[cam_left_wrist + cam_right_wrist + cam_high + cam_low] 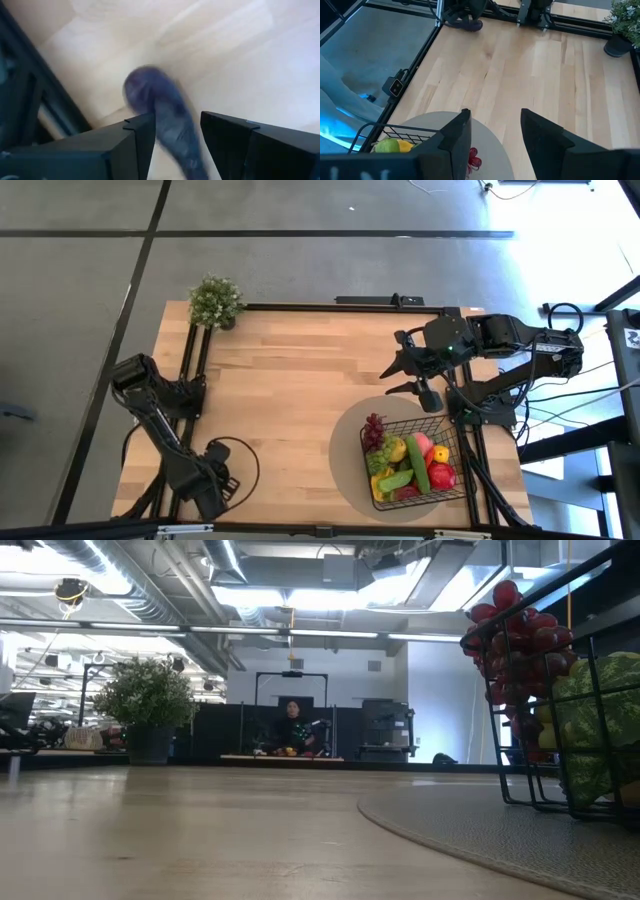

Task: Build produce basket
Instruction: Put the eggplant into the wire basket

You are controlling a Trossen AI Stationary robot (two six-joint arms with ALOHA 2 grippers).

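Observation:
The black wire basket (415,423) stands on a round grey mat (348,442) at the table's near right. It holds the produce (415,463): dark red grapes (520,625), a lemon, a red fruit and green pieces. My right gripper (388,380) hangs open and empty above the table, just beyond the basket's far side; it also shows in its own wrist view (495,125). My left gripper (222,480) moves above the near left corner, open. A blurred, long dark purple thing (160,105) lies on the wood and runs between its fingers. My left gripper's fingers (142,135) stand on either side of the purple thing's near end (175,135), which lies on the table. The view is blurred, and I cannot tell whether a finger touches it.
A potted leafy plant (215,302) stands at the far left corner. Black frame rails run along the table's left and far edges (300,307). Bare wood lies between the two arms (290,400). A person sits at a desk far behind the table (292,728).

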